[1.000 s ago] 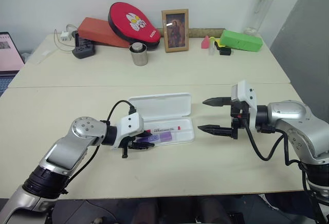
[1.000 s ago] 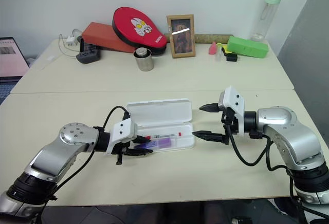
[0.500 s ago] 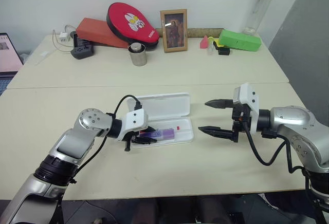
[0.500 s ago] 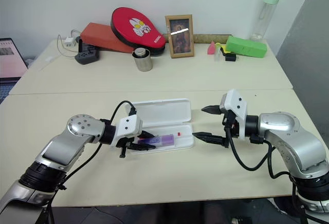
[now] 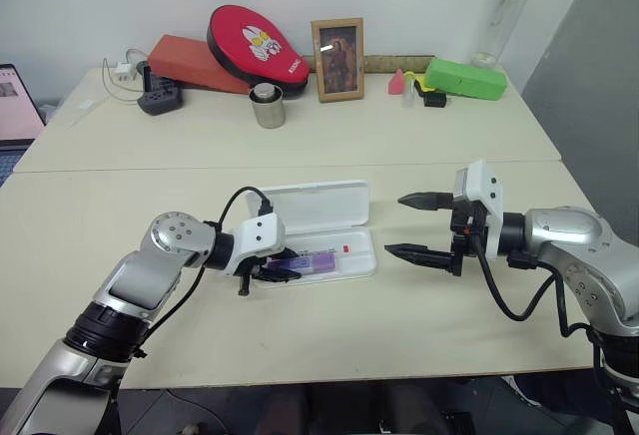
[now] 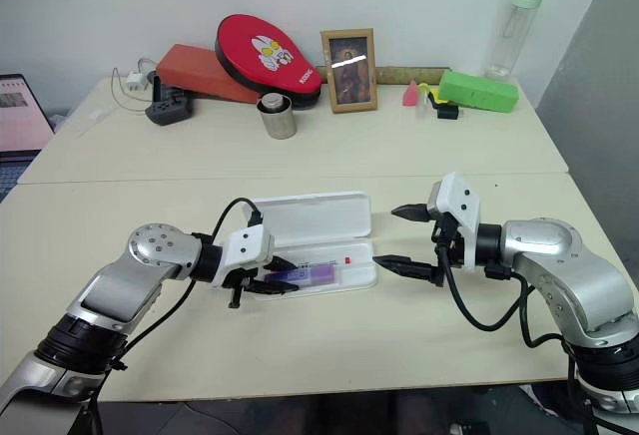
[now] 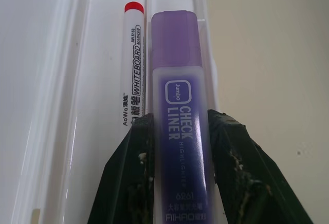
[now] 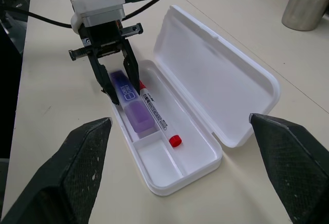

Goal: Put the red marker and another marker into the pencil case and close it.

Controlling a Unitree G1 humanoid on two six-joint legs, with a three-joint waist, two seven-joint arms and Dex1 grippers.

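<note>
The pencil case (image 5: 318,206) lies open on the table, its lid tipped back. The red marker (image 8: 157,115) lies inside the tray, its red end (image 7: 133,6) pointing away from my left gripper. The other marker (image 7: 180,90), thick and purple-capped, lies in the tray beside it on the near side. My left gripper (image 5: 288,264) reaches into the tray from the left, and its fingers (image 7: 139,147) press both sides of the purple marker's body. My right gripper (image 5: 394,223) hovers just right of the case, open and holding nothing.
Along the back of the table stand a steel cup (image 5: 268,106), a picture frame (image 5: 339,45), a red paddle case (image 5: 258,44), a green box (image 5: 467,78) and a tall bottle (image 5: 503,11). A power strip (image 5: 160,96) and a laptop (image 5: 18,101) are at the left.
The camera view has shifted a little. Both grippers keep their places, the left still around the purple marker in the tray.
</note>
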